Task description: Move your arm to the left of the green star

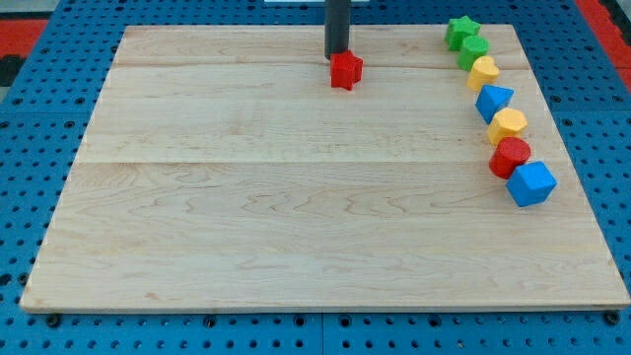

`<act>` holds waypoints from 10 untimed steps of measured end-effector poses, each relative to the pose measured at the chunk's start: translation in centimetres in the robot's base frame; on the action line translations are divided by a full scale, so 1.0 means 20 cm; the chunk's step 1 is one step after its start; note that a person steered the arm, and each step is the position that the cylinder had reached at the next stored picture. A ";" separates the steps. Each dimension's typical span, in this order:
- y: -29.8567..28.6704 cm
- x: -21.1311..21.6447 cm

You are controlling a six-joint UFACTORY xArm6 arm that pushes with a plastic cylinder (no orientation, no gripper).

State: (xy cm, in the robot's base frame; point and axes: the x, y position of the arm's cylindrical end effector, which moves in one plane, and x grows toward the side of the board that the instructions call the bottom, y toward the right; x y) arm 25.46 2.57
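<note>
The green star (460, 31) sits near the top right corner of the wooden board (246, 197). My tip (338, 53) is at the view's top centre, well to the left of the green star. It stands just above and touching the red star-like block (346, 70). A curved row of blocks runs down from the green star along the board's right side.
Below the green star lie a green block (473, 49), a yellow block (483, 72), a blue block (493, 101), a yellow block (509, 125), a red round block (510, 156) and a blue cube (532, 183). Blue pegboard (39, 118) surrounds the board.
</note>
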 end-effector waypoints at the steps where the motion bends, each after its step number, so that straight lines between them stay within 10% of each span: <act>1: 0.00 0.00; 10: 0.46 -0.31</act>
State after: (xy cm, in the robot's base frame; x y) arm 19.24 11.82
